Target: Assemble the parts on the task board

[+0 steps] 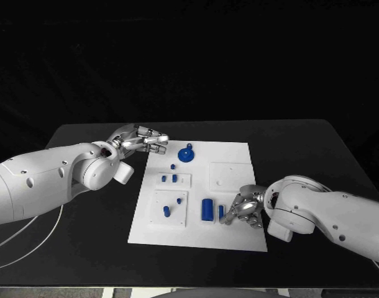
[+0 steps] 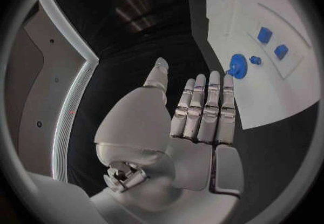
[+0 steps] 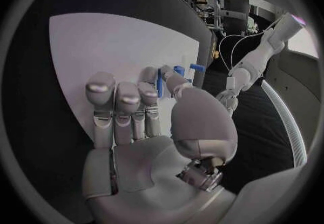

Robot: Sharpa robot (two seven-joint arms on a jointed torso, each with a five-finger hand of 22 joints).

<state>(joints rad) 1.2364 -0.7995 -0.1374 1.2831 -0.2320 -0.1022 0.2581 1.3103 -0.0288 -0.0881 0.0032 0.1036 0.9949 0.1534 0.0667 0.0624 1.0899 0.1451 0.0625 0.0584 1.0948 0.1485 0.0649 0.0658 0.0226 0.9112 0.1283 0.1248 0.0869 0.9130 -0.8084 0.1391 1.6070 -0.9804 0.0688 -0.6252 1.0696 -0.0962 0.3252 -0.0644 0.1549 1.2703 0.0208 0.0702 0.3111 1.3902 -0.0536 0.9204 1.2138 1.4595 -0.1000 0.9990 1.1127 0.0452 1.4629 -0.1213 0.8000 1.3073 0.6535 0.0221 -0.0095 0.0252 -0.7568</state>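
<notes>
**Right hand working a slim blue part at the board's near right side**

The white rectangular task board [image 1: 234,152] is lying in the middle of the black table [image 1: 333,155]. The silver right hand [image 1: 243,211] is sitting over the board's right edge toward the near corner, thumb and a finger closing on a thin blue pin-like part [image 3: 159,82] — in the right wrist view it is lying flat between the fingertips. Just beside it a larger blue cylinder [image 1: 207,210] is lying on the board.

The silver left hand [image 1: 140,140] is hovering off the board's far left corner, fingers straight and side by side, holding nothing. A round blue disc-shaped part [image 1: 186,154] is lying near that corner; two small blue blocks [image 1: 169,178] are sitting on a raised white panel mid-board.

Judgement: the step is seating the pinched pin. Doing it well means bringing the pin upright, lowering slowly, and avoiding the neighbouring cylinder — a tilted pin may jam. Which socket it belongs in I cannot tell.
</notes>
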